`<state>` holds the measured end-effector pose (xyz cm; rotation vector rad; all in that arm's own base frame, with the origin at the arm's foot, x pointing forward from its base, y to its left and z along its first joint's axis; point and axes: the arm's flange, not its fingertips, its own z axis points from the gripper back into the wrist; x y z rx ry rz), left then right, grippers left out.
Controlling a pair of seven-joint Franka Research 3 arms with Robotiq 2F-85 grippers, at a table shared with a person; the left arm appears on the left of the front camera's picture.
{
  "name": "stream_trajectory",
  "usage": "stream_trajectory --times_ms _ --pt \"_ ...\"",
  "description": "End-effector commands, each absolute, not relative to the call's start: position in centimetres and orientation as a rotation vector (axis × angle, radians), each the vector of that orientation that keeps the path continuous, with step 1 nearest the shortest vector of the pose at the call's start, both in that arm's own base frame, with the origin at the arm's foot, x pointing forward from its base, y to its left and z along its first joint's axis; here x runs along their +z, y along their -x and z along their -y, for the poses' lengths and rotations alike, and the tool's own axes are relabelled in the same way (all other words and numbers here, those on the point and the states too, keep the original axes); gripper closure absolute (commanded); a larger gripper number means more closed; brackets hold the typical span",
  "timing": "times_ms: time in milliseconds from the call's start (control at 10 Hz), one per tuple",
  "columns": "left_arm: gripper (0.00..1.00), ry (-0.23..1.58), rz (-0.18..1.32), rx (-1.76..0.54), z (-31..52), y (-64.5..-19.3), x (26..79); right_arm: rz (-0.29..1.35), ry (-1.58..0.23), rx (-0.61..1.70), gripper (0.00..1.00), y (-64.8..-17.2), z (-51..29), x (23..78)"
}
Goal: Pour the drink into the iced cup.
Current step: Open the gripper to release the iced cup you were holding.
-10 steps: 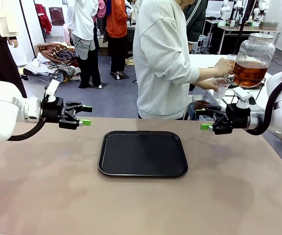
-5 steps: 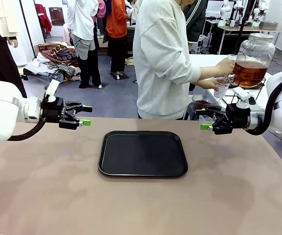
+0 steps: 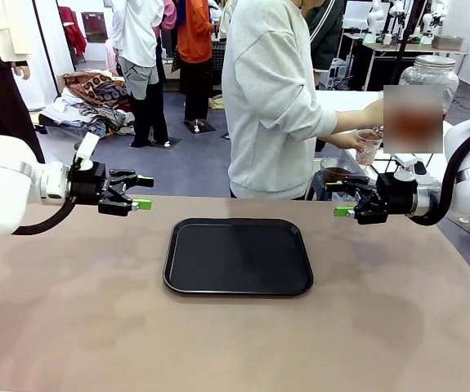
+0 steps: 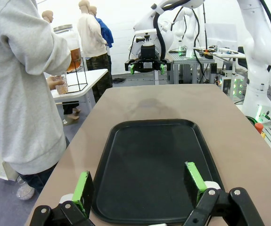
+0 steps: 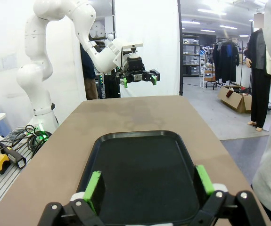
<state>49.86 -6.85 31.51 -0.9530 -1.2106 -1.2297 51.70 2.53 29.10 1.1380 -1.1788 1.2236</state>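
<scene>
We see little change. At the side counter (image 3: 345,102) behind the person, the clear cup (image 3: 369,145) in the person's lower hand (image 3: 346,140) now holds reddish-brown drink; a second ago it looked clear and near empty. The cup is still at about the same height, close to the hand (image 3: 373,112) reaching toward the drink jar (image 3: 432,69). The person's forearm has hardly moved either. From the left wrist view, the cup (image 4: 61,84) shows the same brownish fill.
</scene>
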Motion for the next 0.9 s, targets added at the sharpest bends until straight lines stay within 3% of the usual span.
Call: stream_trajectory --times_ms 0,800 --pt "0.0 0.956 1.21 -1.227 6.9 -49.97 31.66 1.172 -1.135 1.227 0.0 -52.02 -2.73 29.52" --pt "0.0 0.956 1.21 -1.227 6.9 -49.97 31.66 1.172 -1.135 1.227 0.0 -52.02 -2.73 29.52"
